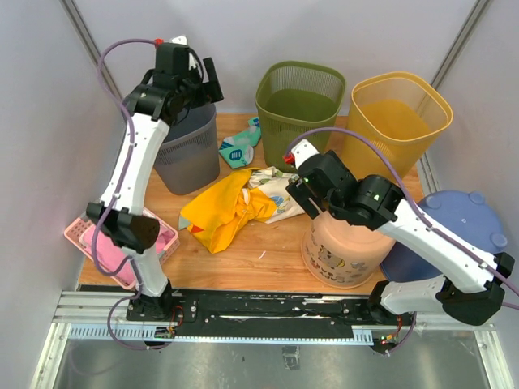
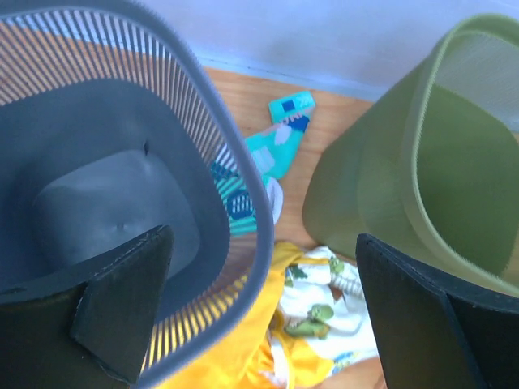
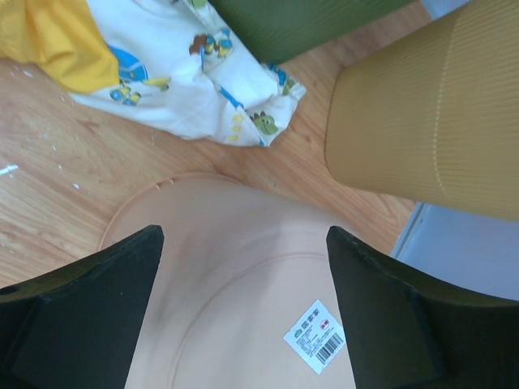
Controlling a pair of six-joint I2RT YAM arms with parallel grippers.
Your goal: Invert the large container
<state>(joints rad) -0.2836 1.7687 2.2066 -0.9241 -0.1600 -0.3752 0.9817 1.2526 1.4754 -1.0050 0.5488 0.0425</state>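
Note:
A peach bucket (image 1: 345,247) stands upside down at the table's front right. Its flat base with a barcode sticker (image 3: 317,335) faces up in the right wrist view (image 3: 243,267). My right gripper (image 1: 304,194) (image 3: 243,316) is open just above that base and holds nothing. A grey slatted basket (image 1: 188,154) (image 2: 105,186) stands upright at the back left. My left gripper (image 1: 199,87) (image 2: 263,324) is open above its right rim, with one finger over the inside and one over the outside.
A green basket (image 1: 298,101) (image 2: 422,162) and a yellow basket (image 1: 397,121) (image 3: 430,121) stand upright at the back. Yellow cloth (image 1: 223,211), printed white cloth (image 1: 276,190) and a teal sock (image 1: 242,146) lie mid-table. A blue tub (image 1: 454,231) is at the right, a pink tray (image 1: 85,235) at the left.

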